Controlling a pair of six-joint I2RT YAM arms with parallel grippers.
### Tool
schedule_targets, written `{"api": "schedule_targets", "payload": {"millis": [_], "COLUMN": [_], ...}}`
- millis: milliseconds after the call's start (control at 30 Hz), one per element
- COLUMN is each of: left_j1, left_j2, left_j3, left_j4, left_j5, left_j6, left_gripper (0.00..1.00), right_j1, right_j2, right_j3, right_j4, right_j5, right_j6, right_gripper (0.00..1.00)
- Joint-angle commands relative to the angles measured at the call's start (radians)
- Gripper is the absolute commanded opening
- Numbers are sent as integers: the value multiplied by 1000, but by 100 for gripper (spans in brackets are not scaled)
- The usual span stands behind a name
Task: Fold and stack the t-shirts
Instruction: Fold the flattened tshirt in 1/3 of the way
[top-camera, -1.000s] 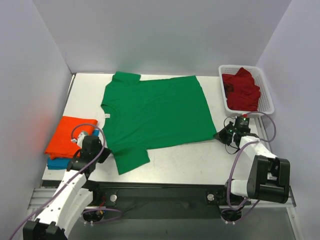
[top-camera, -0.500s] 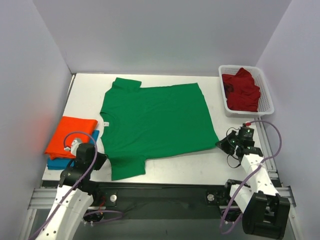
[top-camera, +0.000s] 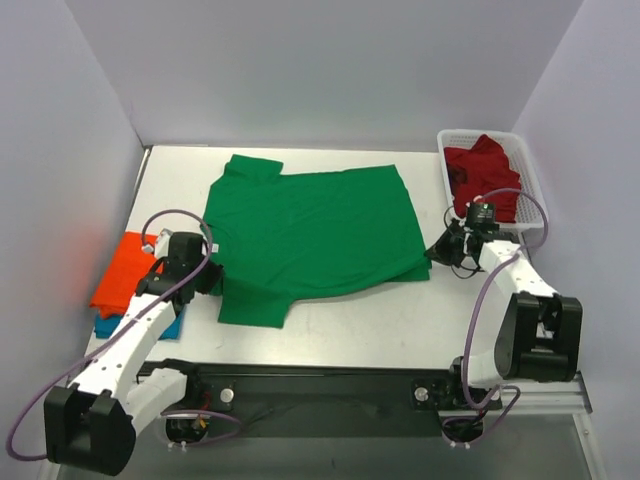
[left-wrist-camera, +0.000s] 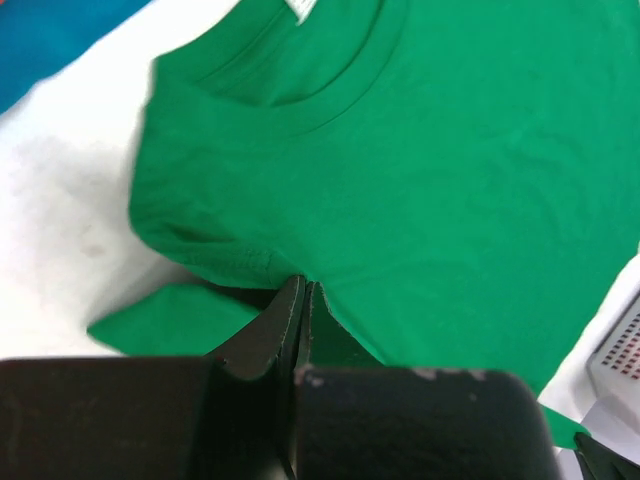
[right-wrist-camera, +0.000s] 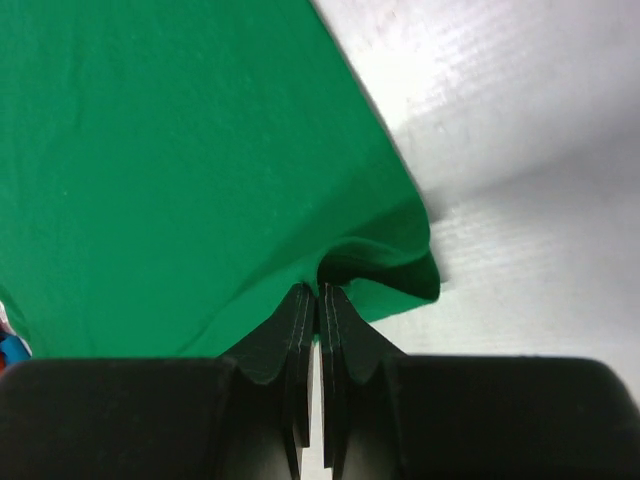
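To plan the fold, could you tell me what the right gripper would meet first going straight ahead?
The green t-shirt: the right gripper is shut on its bunched edge and points across the cloth, though its height above it is unclear.

The green shirt (top-camera: 310, 235) is matt, soft cloth. The table (top-camera: 370, 320) is smooth, white and faintly scuffed. The basket (top-camera: 530, 165) is white plastic mesh.
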Motion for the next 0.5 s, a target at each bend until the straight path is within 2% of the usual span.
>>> {"api": "schedule_targets", "payload": {"millis": [0, 167, 467], "left_j1": [20, 75, 159], "left_j2": [72, 160, 311], "left_j3": [109, 160, 265], "left_j4": [102, 134, 181], "left_j5": [-27, -5, 64], "left_j6": [11, 13, 34], "left_gripper": [0, 0, 0], "right_j1": [12, 27, 35], "right_j2": [75, 178, 273], "right_j3": [109, 224, 331], "right_j4": [-34, -58, -71], "right_j5": [26, 28, 21], "right_j6": [-11, -14, -12], "right_gripper": [0, 0, 0]}}
